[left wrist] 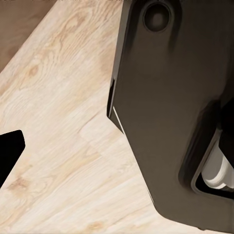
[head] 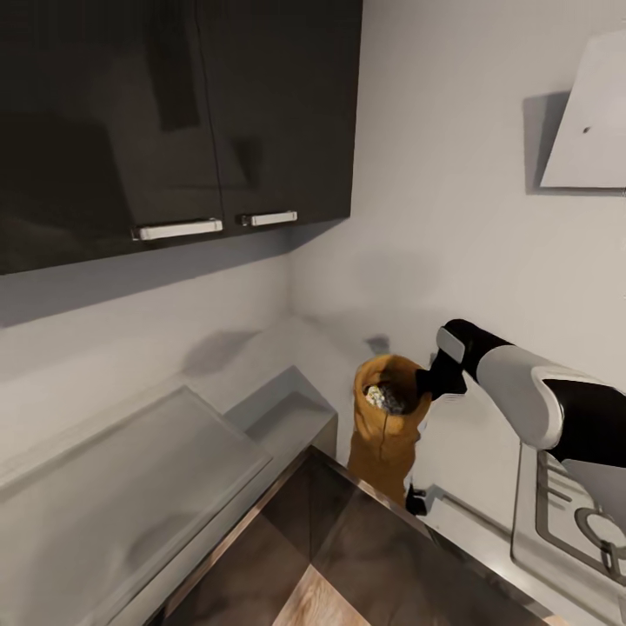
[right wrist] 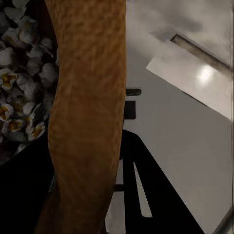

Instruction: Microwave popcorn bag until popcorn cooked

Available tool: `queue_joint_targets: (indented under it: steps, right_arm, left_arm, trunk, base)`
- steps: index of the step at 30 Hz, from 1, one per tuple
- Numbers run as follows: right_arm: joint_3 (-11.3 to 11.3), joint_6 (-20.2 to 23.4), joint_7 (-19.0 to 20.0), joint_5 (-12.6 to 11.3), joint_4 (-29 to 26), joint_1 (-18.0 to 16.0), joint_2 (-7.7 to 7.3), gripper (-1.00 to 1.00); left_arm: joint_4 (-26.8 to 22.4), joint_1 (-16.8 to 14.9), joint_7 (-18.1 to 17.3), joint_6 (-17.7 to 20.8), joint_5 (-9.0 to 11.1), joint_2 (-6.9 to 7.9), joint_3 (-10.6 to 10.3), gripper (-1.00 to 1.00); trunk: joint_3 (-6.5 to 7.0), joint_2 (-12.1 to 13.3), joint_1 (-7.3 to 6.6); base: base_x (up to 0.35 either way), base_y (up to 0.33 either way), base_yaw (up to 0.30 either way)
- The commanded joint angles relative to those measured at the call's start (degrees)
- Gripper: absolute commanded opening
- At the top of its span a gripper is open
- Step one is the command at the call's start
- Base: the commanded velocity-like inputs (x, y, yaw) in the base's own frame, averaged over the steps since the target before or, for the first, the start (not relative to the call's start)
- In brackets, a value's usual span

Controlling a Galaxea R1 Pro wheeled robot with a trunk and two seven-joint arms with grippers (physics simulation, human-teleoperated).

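Note:
The tan-orange popcorn bag [head: 382, 435] stands upright at the corner of the grey countertop [head: 287, 417], its base over the front edge; I cannot tell whether it rests there or is lifted. White-yellow popcorn [head: 382, 398] fills its mouth. My right gripper [head: 428, 384] is shut on the bag's rolled rim from the right. In the right wrist view the bag's rim wall [right wrist: 87, 112] runs between my dark fingers, with popcorn [right wrist: 19, 92] inside it. My left gripper hangs low over the wood floor, and one black fingertip [left wrist: 9, 151] sits far off to the side. The microwave is out of view.
Dark glossy wall cabinets [head: 174, 113] hang above the counter at the left. A gas hob [head: 565, 513] lies to the right of the bag, under a white range hood [head: 591, 122]. Dark cabinet fronts [head: 348, 539] drop below the counter edge. My own dark base [left wrist: 170, 107] is close to the left arm.

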Motion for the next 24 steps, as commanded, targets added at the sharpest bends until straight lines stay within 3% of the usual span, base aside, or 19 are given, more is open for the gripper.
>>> queue_joint_targets:
  steps: [1,14,24]
  right_arm:
    - [-0.55,0.04,-0.61,-0.3,-0.39,-0.07,-0.14,-1.0]
    - [-0.61,0.05,-0.62,-0.3,-2.89,-0.07,-2.62,-1.0]
    - [-0.6,0.05,-0.62,-0.3,-2.89,-0.07,-3.04,-1.0]
  left_arm:
    - [-0.07,-0.01,0.06,0.07,0.05,-0.01,0.24,1.0]
    - [0.03,-0.01,0.06,0.08,0.05,-0.01,0.24,1.0]
    - [0.03,-0.01,0.06,0.1,0.05,-0.01,0.24,1.0]
  trunk:
    - [-0.03,-0.11,0.04]
    - [1.03,-0.11,0.04]
    - [1.63,-0.11,0.04]
  base:
    - [0.0,0.0,0.0]
    - [0.0,0.0,0.0]
    - [0.0,0.0,0.0]
